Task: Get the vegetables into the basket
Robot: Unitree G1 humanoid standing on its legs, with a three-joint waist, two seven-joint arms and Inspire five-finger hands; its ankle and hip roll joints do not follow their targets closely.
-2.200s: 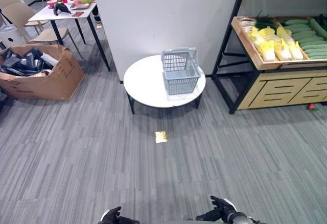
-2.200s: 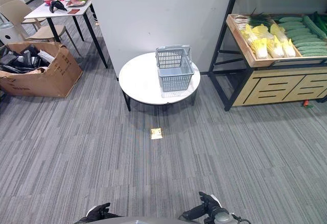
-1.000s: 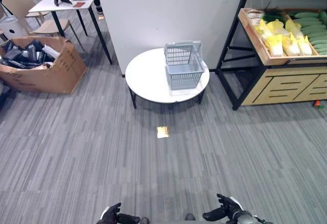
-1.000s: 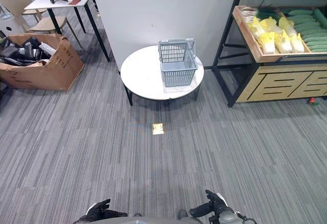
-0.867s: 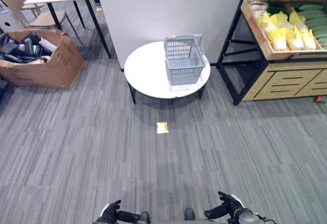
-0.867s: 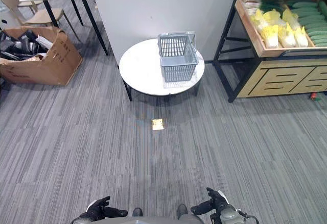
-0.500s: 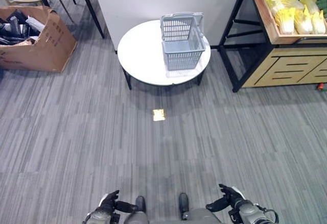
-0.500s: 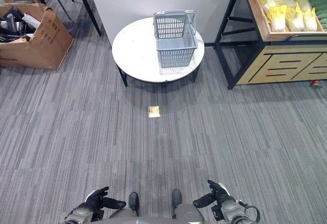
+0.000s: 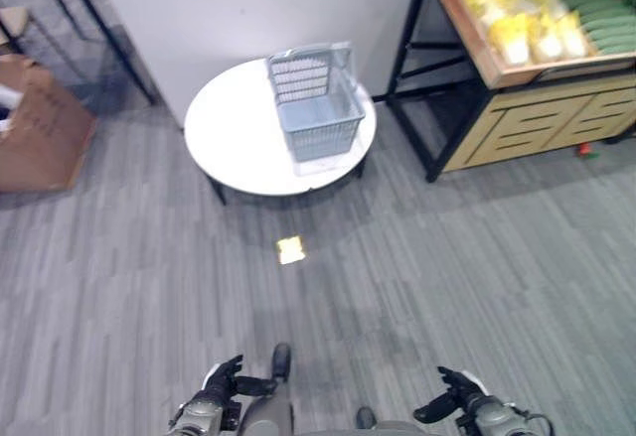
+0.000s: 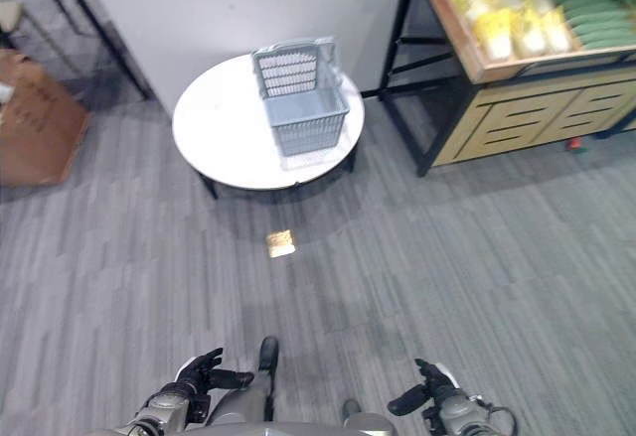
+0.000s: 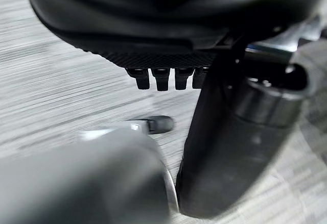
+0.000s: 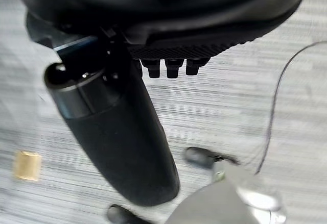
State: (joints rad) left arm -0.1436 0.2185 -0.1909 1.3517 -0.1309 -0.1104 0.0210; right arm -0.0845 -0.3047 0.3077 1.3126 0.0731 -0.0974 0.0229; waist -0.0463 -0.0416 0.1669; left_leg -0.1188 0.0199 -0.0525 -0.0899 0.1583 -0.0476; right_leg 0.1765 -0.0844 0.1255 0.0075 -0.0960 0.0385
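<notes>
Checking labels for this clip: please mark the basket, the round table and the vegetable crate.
basket (image 9: 321, 125): left eye view, on its front wall.
round table (image 9: 227, 138): left eye view, on the bare white top left of the basket.
vegetable crate (image 10: 467, 51): right eye view, on its wooden side wall.

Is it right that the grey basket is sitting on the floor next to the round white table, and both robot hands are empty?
Not quite. The grey basket sits on top of the round white table, not on the floor; the left eye view shows it. The left hand and right hand are indeed empty.
</notes>
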